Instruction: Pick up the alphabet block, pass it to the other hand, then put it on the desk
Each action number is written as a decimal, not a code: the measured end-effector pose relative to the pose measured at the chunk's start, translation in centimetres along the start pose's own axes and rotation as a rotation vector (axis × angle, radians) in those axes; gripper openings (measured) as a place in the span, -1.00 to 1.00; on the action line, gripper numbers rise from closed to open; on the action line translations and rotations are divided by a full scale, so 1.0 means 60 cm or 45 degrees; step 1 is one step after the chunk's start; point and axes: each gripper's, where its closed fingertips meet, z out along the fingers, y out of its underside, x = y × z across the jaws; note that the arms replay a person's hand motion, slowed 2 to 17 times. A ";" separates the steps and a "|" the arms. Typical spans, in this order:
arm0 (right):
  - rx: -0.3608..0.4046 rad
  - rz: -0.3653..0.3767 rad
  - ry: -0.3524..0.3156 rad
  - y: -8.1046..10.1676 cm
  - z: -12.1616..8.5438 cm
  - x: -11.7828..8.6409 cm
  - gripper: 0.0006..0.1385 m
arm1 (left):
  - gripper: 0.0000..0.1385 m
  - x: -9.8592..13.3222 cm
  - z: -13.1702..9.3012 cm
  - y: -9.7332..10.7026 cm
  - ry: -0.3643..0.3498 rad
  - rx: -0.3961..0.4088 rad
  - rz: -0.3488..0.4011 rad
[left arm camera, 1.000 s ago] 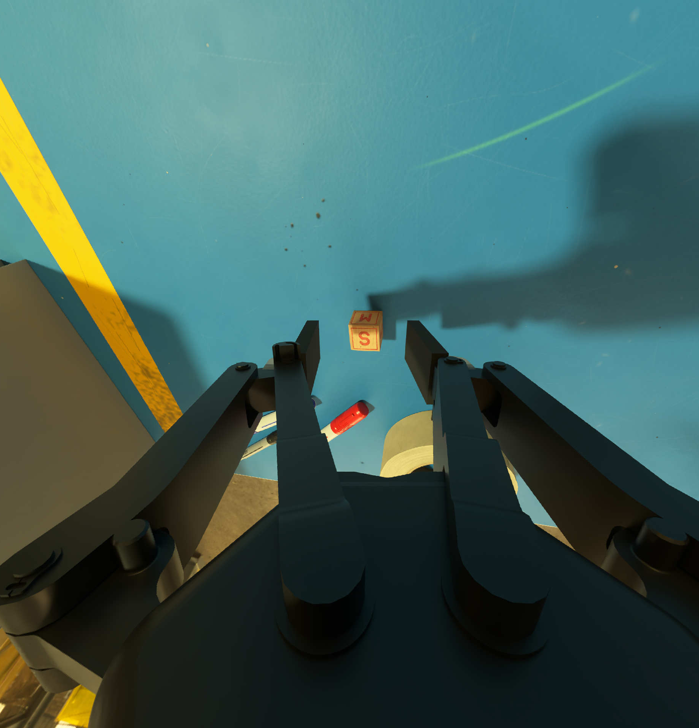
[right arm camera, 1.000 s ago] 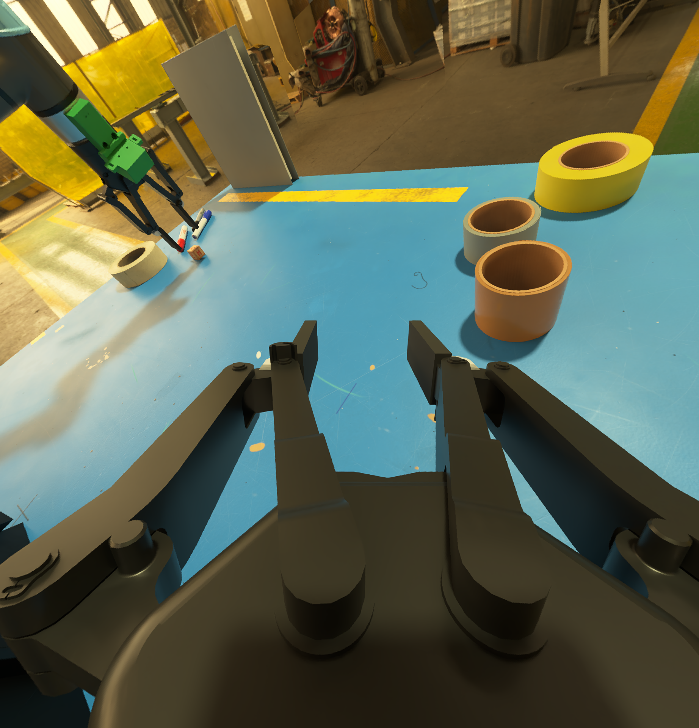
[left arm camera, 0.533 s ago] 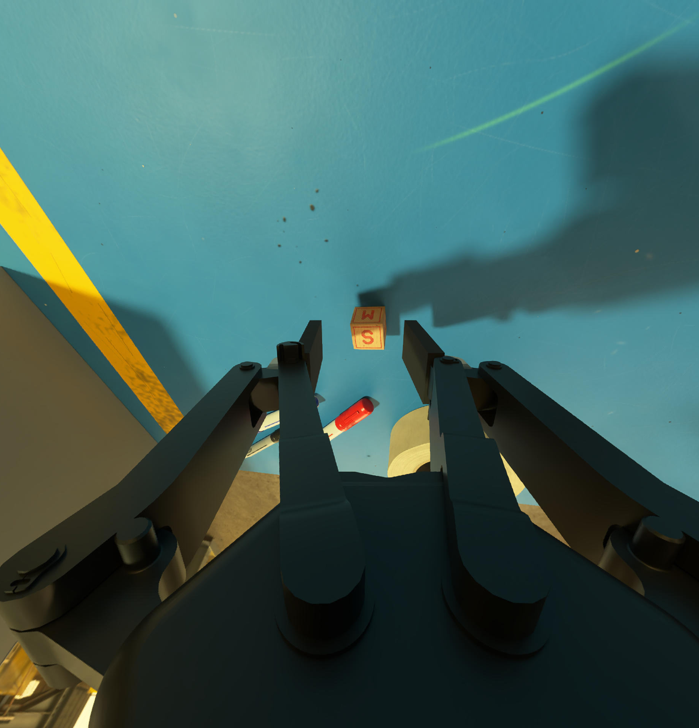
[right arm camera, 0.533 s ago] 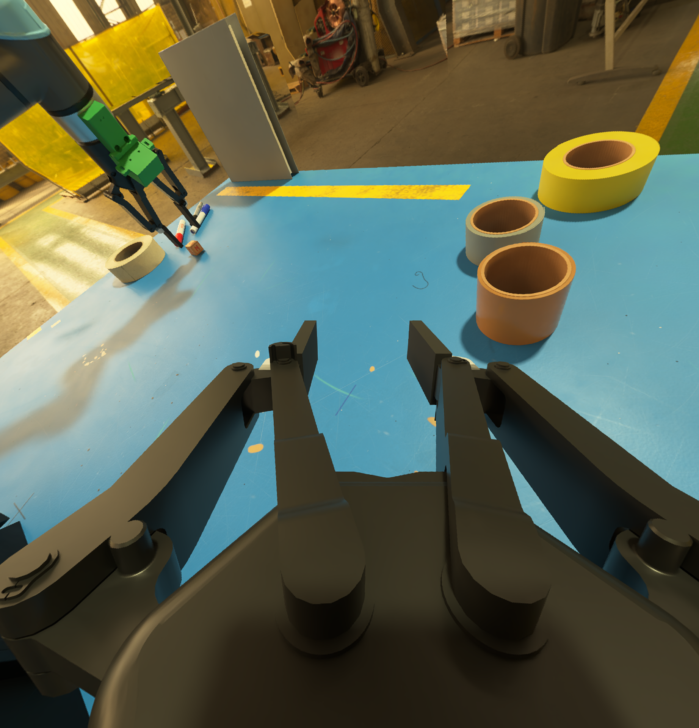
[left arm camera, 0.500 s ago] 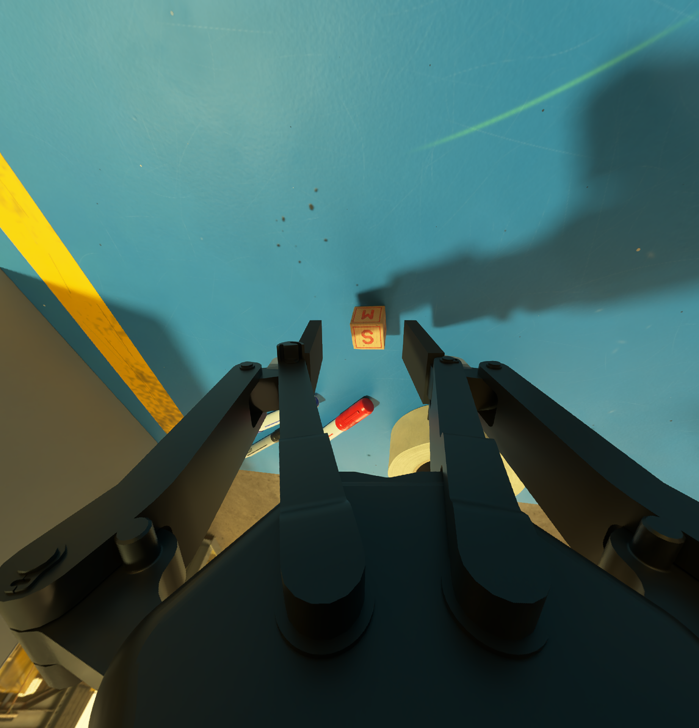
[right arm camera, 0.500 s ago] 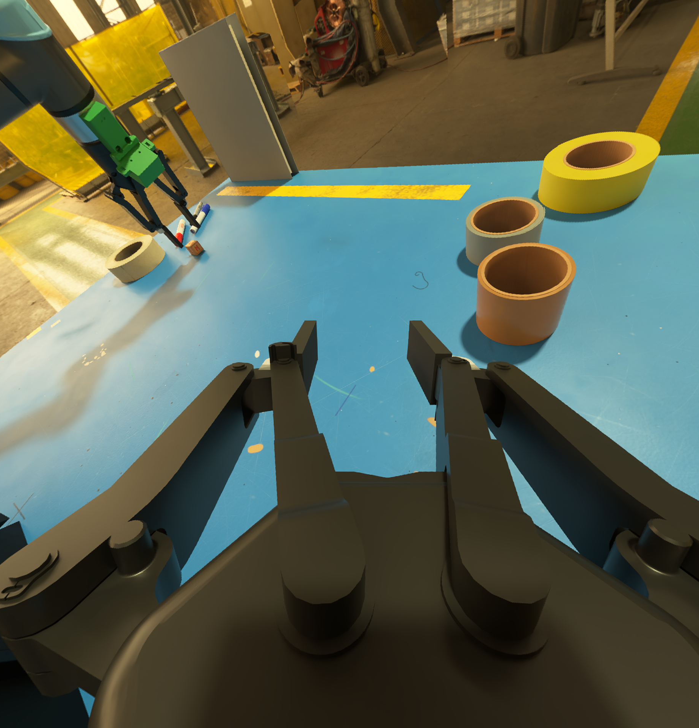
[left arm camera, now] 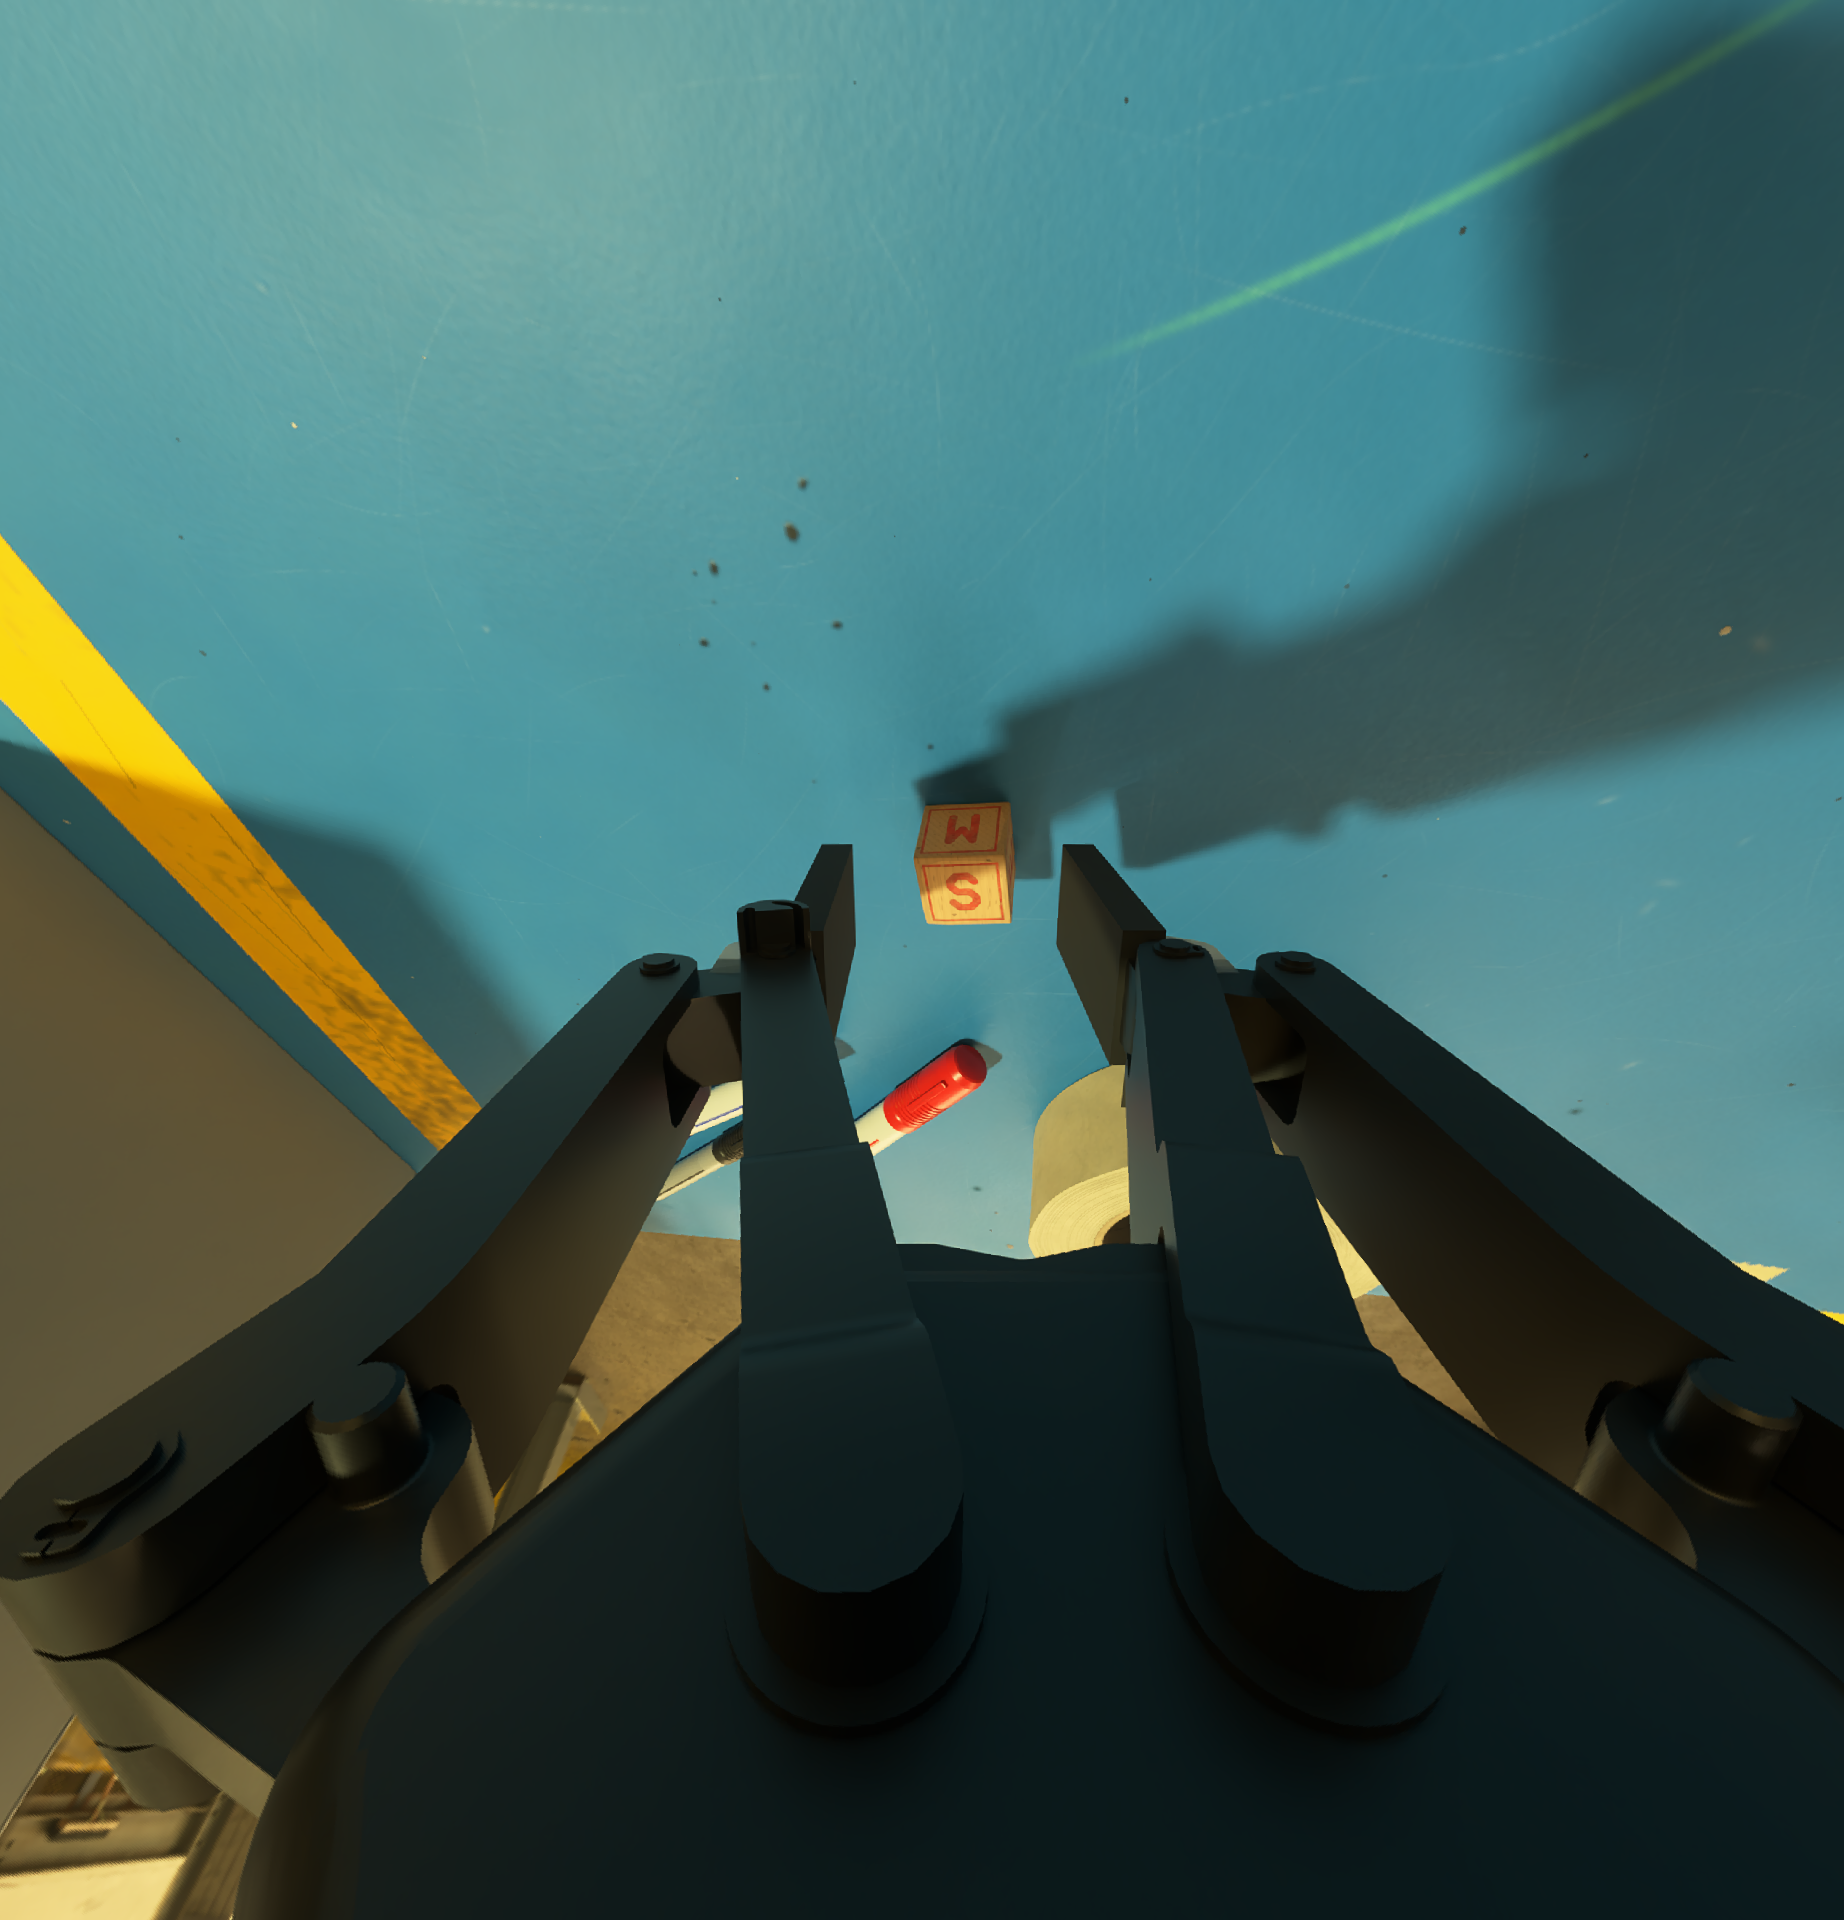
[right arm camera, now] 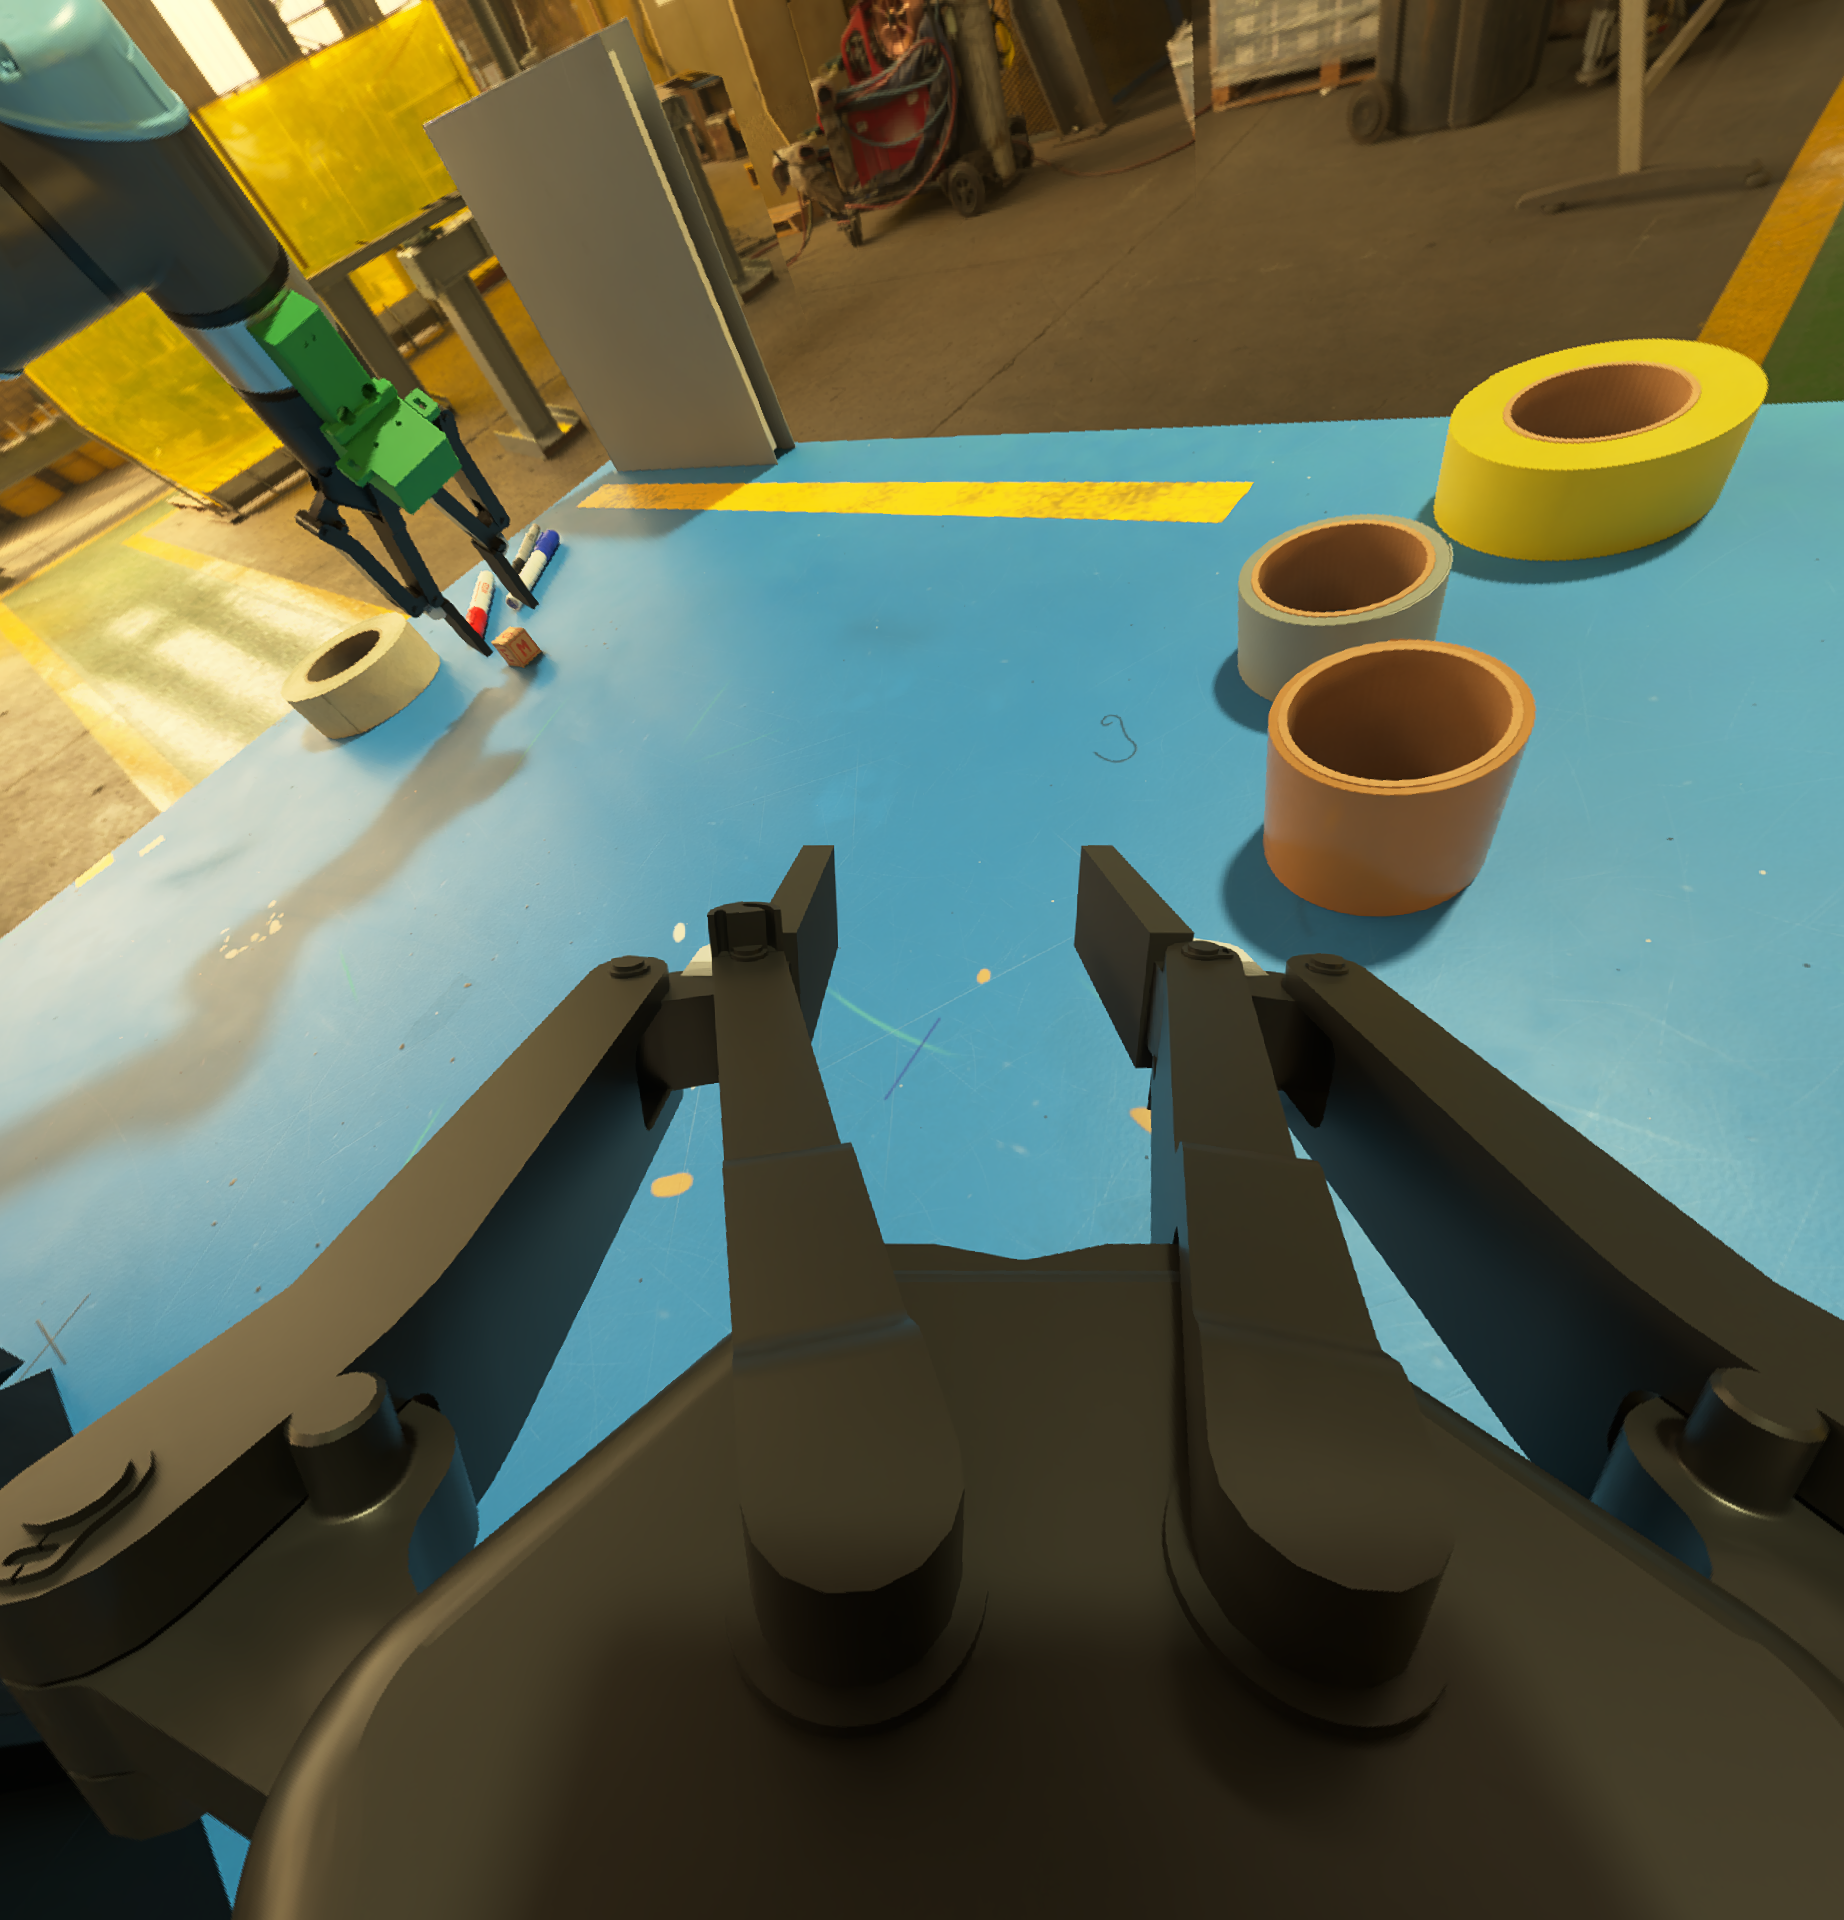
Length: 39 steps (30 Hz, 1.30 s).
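The alphabet block [left arm camera: 964,864] sits ungrasped on the blue desk [left arm camera: 585,312], just ahead of your left gripper [left arm camera: 954,894], whose jaws gape wide like the idle right gripper's [right arm camera: 954,914]; pickup, handover and placing all remain.

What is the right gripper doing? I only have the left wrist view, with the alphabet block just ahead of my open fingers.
Observer: The right gripper is open and empty, above the bare blue desk, far from the alphabet block.
Operator: Anything near it that could crowd a handover?
Observer: Three tape rolls stand ahead of it, to the right: orange tape roll, grey tape roll, yellow tape roll.
Operator: And beside the red-capped marker here?
Observer: A blue-capped marker lies alongside the red-capped marker.
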 end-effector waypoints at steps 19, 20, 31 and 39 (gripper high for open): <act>-0.005 0.002 -0.009 0.002 0.003 0.002 -0.10 | -0.26 -0.003 0.014 0.000 -0.007 -0.045 -0.003; -0.004 0.001 -0.009 0.002 0.003 0.002 -0.10 | -0.26 -0.004 0.014 0.000 -0.006 -0.045 -0.006; 0.006 -0.001 -0.005 0.002 -0.001 0.003 -0.10 | -0.27 -0.008 0.014 0.000 -0.009 -0.047 -0.025; 0.006 0.003 0.000 0.004 -0.004 0.005 -0.10 | -0.27 -0.012 0.009 -0.003 -0.017 -0.021 -0.045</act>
